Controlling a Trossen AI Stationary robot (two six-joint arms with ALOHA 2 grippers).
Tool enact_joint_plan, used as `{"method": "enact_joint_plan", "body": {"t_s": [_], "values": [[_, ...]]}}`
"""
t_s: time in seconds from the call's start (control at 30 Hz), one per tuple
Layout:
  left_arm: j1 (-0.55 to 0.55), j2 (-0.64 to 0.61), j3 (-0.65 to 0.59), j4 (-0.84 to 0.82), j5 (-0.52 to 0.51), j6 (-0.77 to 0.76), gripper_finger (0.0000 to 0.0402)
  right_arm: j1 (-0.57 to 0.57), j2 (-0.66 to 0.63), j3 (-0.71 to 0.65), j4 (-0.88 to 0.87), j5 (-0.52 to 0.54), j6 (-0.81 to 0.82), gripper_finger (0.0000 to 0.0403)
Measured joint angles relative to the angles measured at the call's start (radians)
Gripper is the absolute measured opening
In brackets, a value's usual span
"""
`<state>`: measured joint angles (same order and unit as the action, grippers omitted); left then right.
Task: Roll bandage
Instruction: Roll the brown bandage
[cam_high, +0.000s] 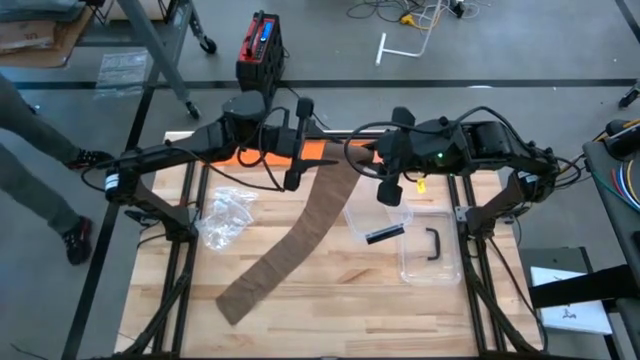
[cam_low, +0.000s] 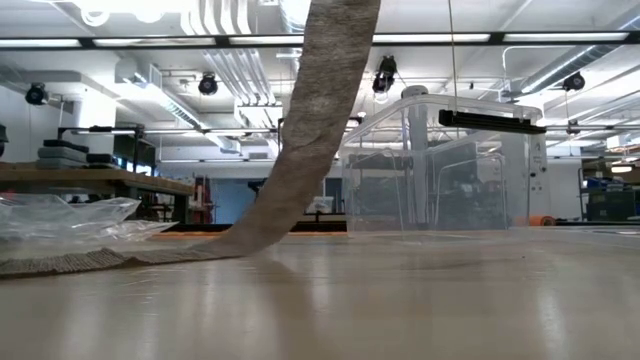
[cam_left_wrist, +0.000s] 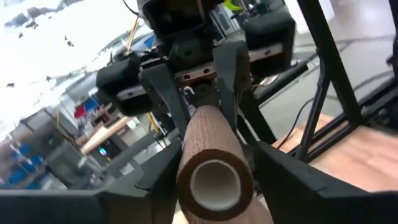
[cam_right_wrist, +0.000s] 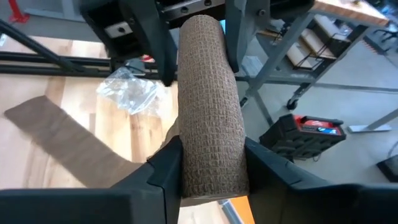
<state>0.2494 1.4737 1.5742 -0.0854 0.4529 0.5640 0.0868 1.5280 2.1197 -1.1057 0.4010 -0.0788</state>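
Bandage tail (cam_high: 285, 255) lies flat on the desk, its free end toward the near left corner, and runs diagonally away to about mid-desk, where it climbs off the wood. Beside it sit a crumpled plastic bag (cam_high: 224, 214) on the left and a clear plastic box (cam_high: 425, 245) on the right. Higher up the strip ends in the bandage roll (cam_right_wrist: 208, 99), held in the air between both arms with its long axis running from one pincer to the other. The right pincer (cam_right_wrist: 208, 177) is closed on one end of the roll. The left pincer (cam_left_wrist: 211, 177) brackets the other end, showing the hollow core; whether its fingers press the roll I cannot tell. Both arms are equally near, so further winding likely turns on rotating about that shared axis.
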Motion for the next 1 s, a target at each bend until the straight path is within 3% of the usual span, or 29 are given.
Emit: {"method": "enact_joint_plan", "body": {"t_s": [0.57, 0.9, 1.0], "values": [[0.036, -0.033, 0.000, -0.011, -0.001, -0.287, 0.0279, 0.000, 0.010, -0.003, 0.062, 0.049, -0.046, 0.0124], [0.039, -0.033, 0.000, -0.032, -0.004, -0.342, 0.0273, 0.000, 0.046, -0.004, 0.073, 0.125, -0.090, 0.0121], [0.040, -0.033, 0.000, -0.045, -0.055, -0.344, 0.0262, 0.000, 0.046, -0.004, 0.078, 0.125, -0.095, 0.0122]]}}
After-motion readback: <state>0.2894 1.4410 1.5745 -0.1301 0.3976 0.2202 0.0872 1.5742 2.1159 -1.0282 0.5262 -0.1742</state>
